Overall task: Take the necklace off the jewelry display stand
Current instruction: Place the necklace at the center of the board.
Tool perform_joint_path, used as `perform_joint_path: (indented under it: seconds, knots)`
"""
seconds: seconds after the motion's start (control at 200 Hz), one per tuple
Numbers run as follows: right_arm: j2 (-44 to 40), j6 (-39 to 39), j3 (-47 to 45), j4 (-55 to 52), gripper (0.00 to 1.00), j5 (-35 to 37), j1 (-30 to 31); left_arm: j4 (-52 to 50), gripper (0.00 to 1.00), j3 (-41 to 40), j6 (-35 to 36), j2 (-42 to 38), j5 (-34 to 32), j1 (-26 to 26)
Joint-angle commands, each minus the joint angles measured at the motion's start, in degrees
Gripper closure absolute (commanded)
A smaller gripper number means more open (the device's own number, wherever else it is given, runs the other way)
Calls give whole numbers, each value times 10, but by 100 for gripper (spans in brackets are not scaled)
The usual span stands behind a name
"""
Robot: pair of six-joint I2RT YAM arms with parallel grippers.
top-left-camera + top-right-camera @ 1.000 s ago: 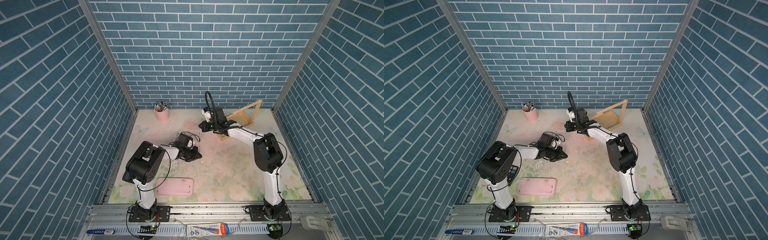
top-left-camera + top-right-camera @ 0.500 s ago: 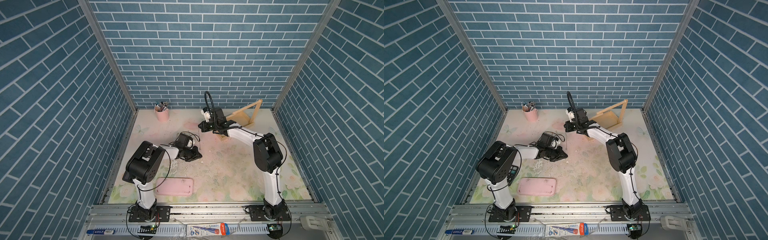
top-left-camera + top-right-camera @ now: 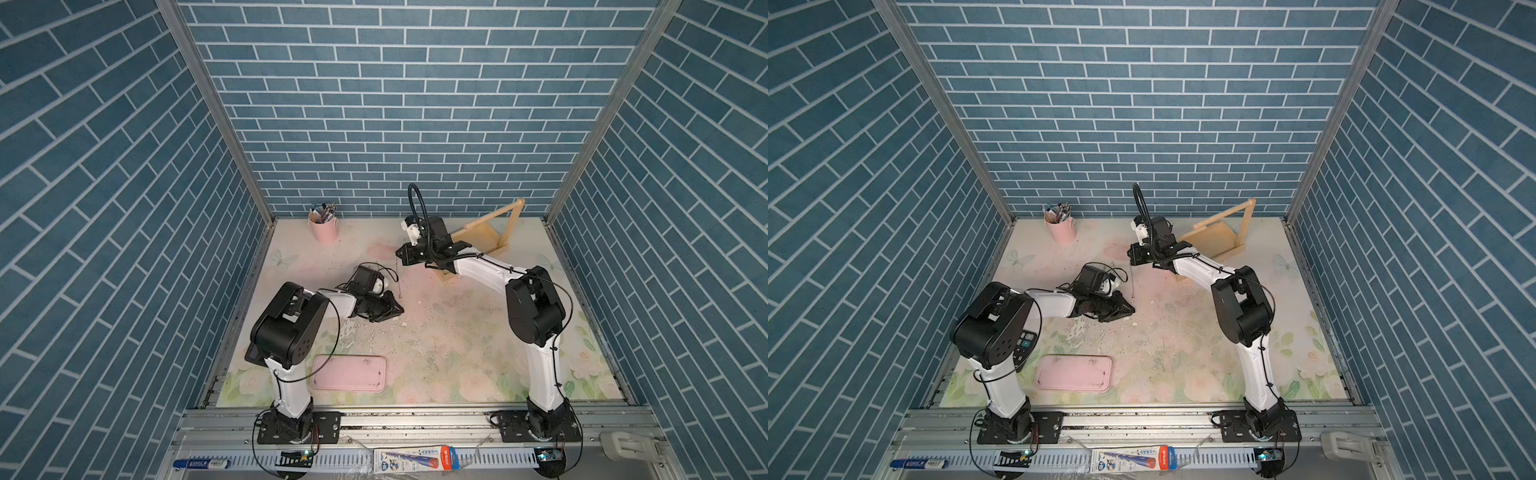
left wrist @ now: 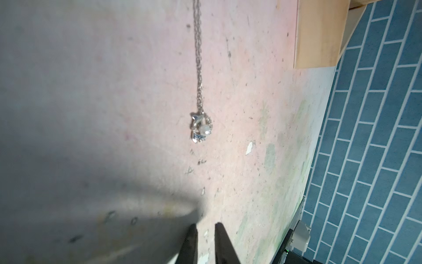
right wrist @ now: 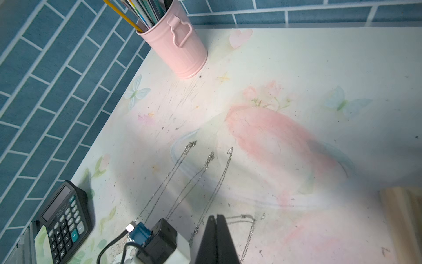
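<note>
Tabletop (image 3: 457, 332), scuffed floral, within blue-brick walls (image 3: 395, 104); right pincer (image 5: 216, 216) tight on necklace (image 4: 199, 128), left pincer (image 4: 205, 225) slightly ajar, empty.

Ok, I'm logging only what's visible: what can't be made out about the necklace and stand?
Both top views: the necklace is a hair-thin line, too small for detail.
Both top views: the near side of the jewelry display stand is hidden behind the right arm.
Left wrist view: the chain's upper end and most of the stand are cut off by the frame edge.
Right wrist view: the shut right gripper covers the pinch point.
</note>
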Motion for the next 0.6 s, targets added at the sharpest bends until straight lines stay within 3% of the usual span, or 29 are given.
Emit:
perform_joint_path:
  seconds: [0.0, 0.595]
  knots:
    - [15, 14, 0, 7, 100, -4, 3, 13, 76, -11, -3, -26, 2, 6]
    - [79, -12, 83, -34, 100, 4, -1, -33, 67, -12, 0, -151, -1, 45]
